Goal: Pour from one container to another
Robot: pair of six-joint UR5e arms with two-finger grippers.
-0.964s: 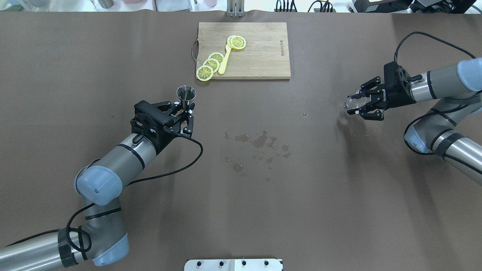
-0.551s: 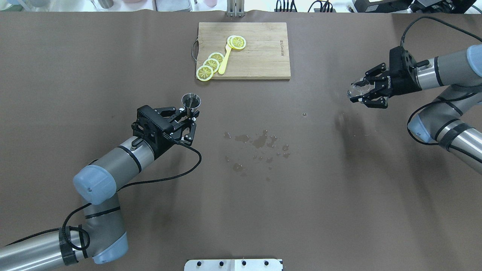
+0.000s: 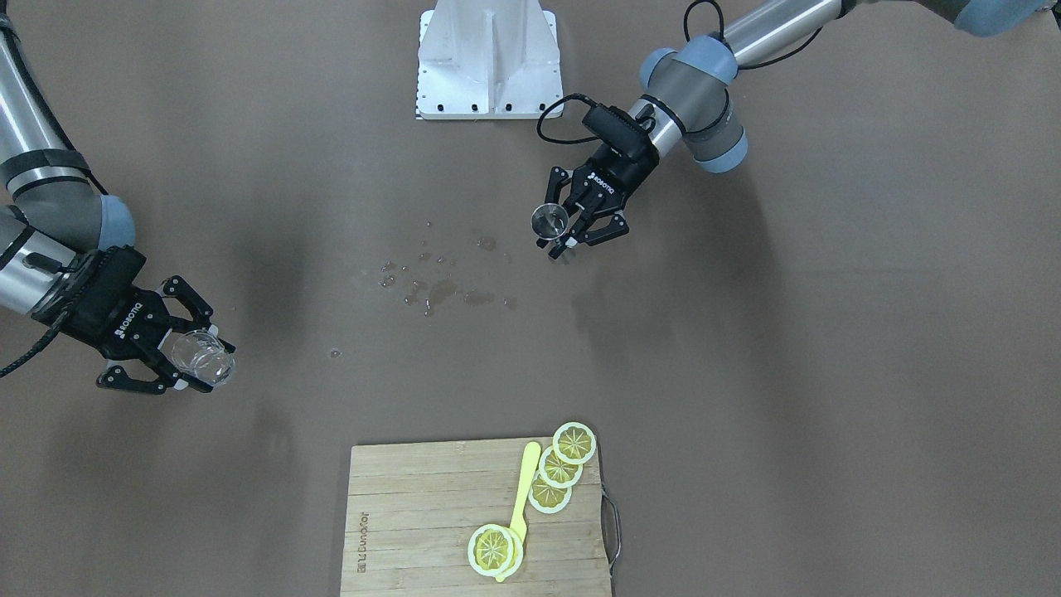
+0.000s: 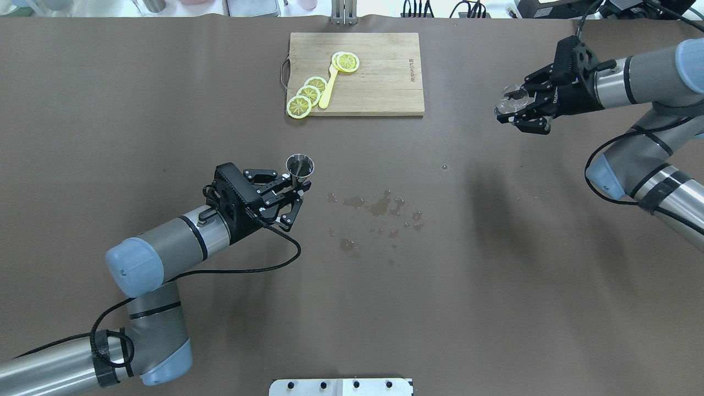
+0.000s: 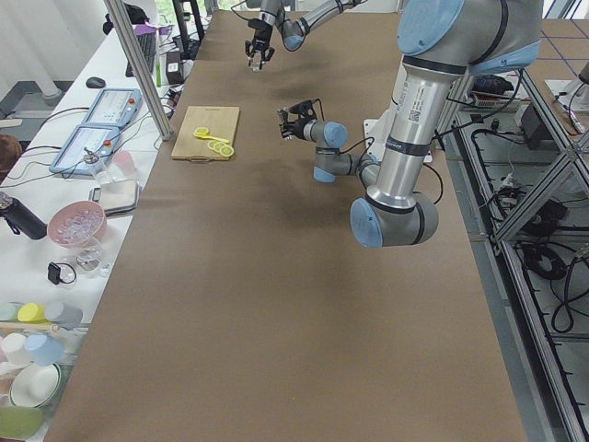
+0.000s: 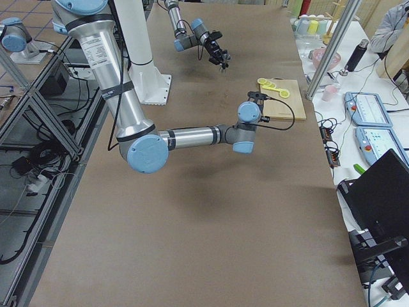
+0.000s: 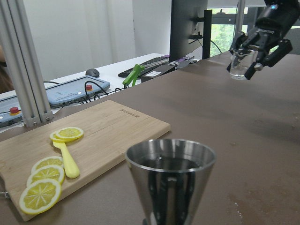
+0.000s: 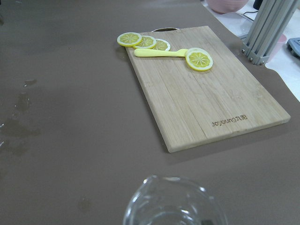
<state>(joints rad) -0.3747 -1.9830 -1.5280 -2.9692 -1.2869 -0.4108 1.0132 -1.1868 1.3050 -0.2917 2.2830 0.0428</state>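
While both vessels hang clear of the table, the pour has not begun; the step in hand is the approach.

Front-facing: right gripper [image 3: 192, 371], fingers pinching one glass cup [image 3: 203, 358], view's left. Left gripper [image 3: 572, 230] pinches one jigger [image 3: 549, 220], upright. The two are well apart.

Overhead: jigger left of centre, cup far right, wet patches [image 4: 379, 206] between. One cutting board [image 4: 379, 82], one yellow utensil [image 4: 328, 88], four lemon slices [image 4: 300, 106] counted, the far one perhaps doubled.

Side views: too small to judge.

Left wrist: jigger mouth near, cup far right.

Right wrist: cup rim only.

Next, as I judge it: bring the jigger over the cup's mouth, then tip slowly.
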